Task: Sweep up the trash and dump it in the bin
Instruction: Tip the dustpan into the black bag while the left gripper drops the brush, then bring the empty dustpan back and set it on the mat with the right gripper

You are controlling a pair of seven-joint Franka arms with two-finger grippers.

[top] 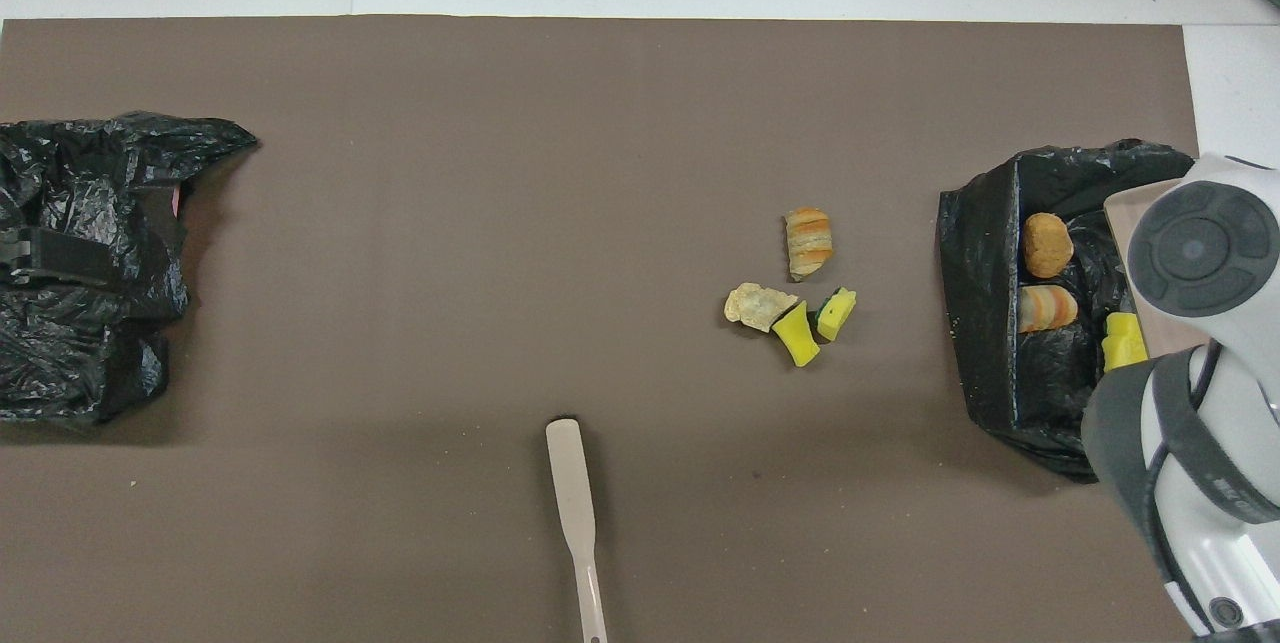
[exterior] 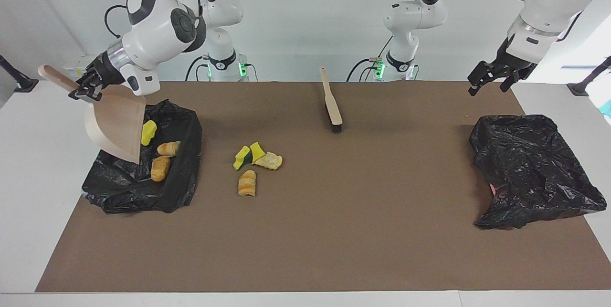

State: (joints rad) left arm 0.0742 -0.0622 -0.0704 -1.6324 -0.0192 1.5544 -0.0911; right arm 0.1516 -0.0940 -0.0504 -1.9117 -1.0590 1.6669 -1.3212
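Note:
My right gripper [exterior: 85, 89] is shut on the handle of the beige dustpan [exterior: 117, 125], which hangs steeply tilted over the black-lined bin [exterior: 184, 173]. A yellow sponge piece [exterior: 149, 132] sits at the pan's lip inside the bin's mouth, with two bread-like chunks [exterior: 160, 167] beside it; they also show in the overhead view [top: 1047, 245]. Several scraps of trash [exterior: 251, 160] lie on the brown mat beside the bin [top: 985, 323], toward the table's middle [top: 790, 308]. My left gripper [exterior: 491, 78] is open and empty, raised over the left arm's end of the table.
The beige brush [exterior: 331, 101] with black bristles lies on the mat near the robots, at the middle [top: 575, 503]. A crumpled black bag [exterior: 530, 168] lies at the left arm's end [top: 80, 253]. The brown mat [exterior: 334, 230] covers most of the white table.

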